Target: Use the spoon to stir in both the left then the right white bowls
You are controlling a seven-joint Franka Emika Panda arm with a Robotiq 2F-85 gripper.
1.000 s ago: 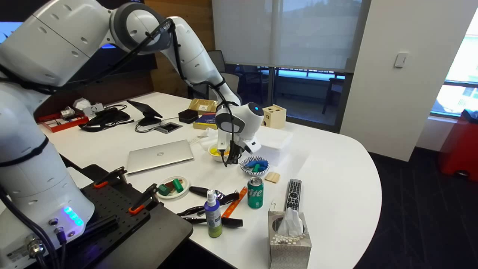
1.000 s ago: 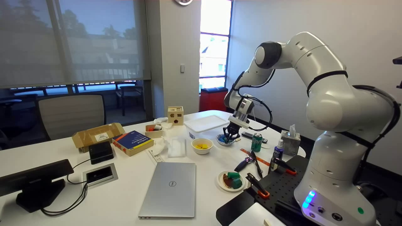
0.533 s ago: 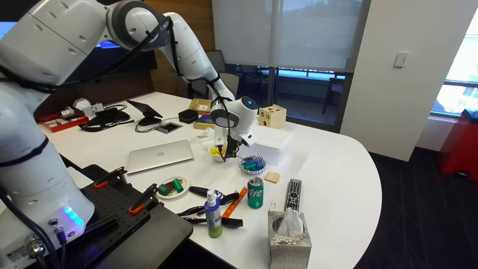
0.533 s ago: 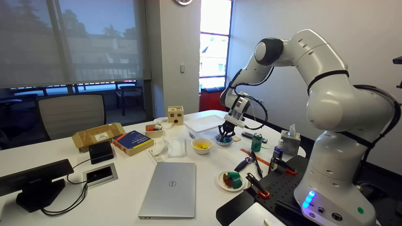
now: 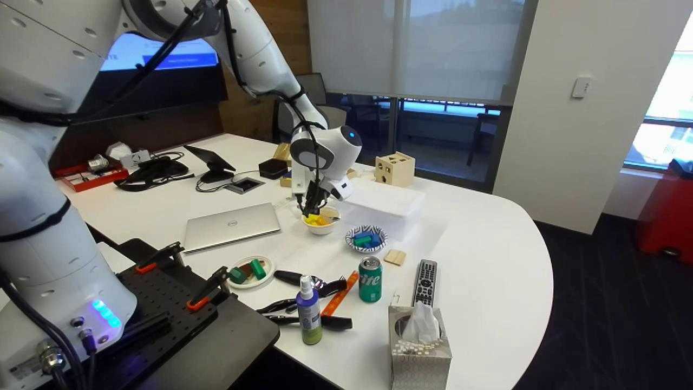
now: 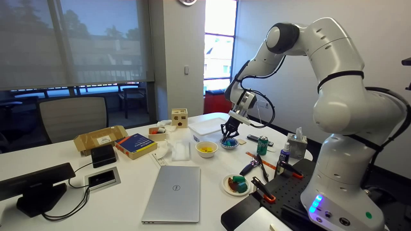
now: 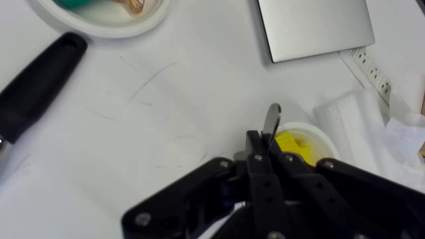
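The robot's gripper [image 7: 264, 141] is clenched on the metal spoon [image 7: 272, 117], pinching its handle so that a flat, rounded end pokes out past the fingertips. It hangs above the table [image 5: 465, 244], near both bowls: the left white bowl [image 6: 205, 155], with yellow pieces [image 6: 207, 149] inside, and the right white bowl [image 5: 367, 249], patterned, with blue and green pieces [image 5: 374, 239]. What is probably the spoon's head [image 5: 333, 218] shows in an exterior view against the left bowl; whether it touches anything cannot be told. The spoon is likely light and stiff but smooth, so its thin handle may swivel between the fingers when the head meets a piece. The hold looks close to the handle's end; gripping farther down, square on the flat, would likely resist twisting better. Both bowls look light enough to slide or tip if pushed at the rim, so gentle, shallow strokes would suit.
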